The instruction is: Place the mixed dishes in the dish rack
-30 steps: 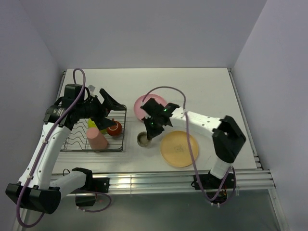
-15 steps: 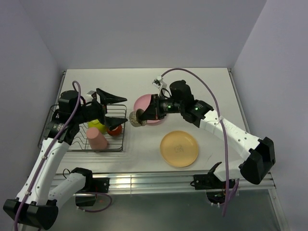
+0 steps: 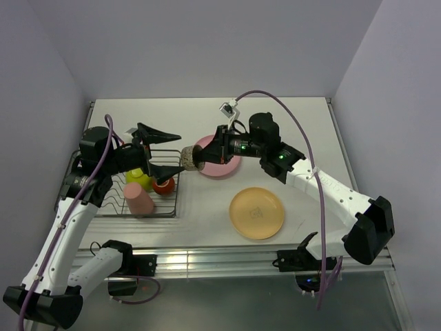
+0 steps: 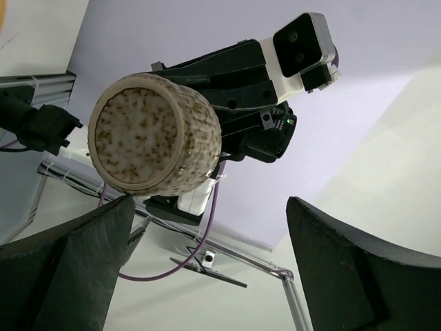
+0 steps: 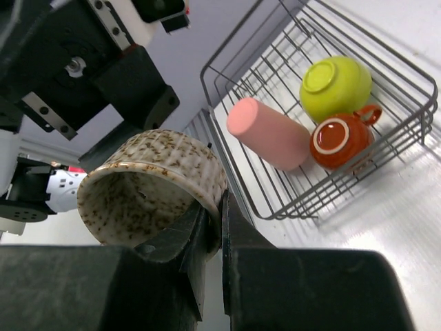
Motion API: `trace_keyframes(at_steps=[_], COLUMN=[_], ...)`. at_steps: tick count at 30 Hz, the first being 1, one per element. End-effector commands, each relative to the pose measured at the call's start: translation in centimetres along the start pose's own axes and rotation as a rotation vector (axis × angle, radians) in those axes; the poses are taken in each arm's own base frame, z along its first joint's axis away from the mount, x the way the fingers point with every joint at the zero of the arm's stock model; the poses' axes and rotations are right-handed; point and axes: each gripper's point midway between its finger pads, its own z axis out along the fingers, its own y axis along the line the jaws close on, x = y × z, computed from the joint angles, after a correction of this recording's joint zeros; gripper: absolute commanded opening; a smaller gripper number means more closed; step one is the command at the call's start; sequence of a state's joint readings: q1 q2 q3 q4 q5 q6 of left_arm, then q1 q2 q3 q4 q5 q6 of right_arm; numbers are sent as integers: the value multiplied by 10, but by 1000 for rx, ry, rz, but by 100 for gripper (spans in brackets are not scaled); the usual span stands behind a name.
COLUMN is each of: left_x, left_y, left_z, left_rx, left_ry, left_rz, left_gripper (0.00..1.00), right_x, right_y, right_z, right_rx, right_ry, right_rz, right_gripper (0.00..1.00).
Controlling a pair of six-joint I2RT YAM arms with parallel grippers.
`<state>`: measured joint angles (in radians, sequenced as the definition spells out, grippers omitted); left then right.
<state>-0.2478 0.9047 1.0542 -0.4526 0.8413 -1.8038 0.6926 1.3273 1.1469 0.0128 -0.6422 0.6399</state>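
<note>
Cup [image 3: 191, 164] is clamped by its rim in the right tool [image 3: 201, 163]; left tool [image 3: 178, 154] stands fully released. Centre cup between left fingers [image 4: 76, 272] before closing.

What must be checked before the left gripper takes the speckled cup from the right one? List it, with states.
1. Right gripper pinches the speckled cup's wall: ok.
2. Left gripper jaws wide open: ok.
3. Cup between the left fingers: not ok, it is beyond their tips.
4. Cup empty inside: ok.
5. Bare space in the dish rack: ok, left part.
</note>
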Motion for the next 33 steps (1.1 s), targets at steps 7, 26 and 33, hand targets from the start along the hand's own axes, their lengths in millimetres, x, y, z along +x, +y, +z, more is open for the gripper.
trace_keyframes(at_steps=[7, 26, 33], left_x=[9, 20, 24], left_y=[-16, -38, -39], left_z=[1, 0, -3], left_rx=[23, 118, 137], left_ry=[38, 78, 85], left_rz=[-13, -33, -15], left_gripper=[99, 92, 76], right_x=[-48, -48, -46], right_y=[76, 81, 77], right_z=[-13, 1, 7], right_rx=[-267, -341, -333], right_ry=[-160, -163, -153], right_rz=[-132, -117, -101], right_gripper=[0, 0, 0])
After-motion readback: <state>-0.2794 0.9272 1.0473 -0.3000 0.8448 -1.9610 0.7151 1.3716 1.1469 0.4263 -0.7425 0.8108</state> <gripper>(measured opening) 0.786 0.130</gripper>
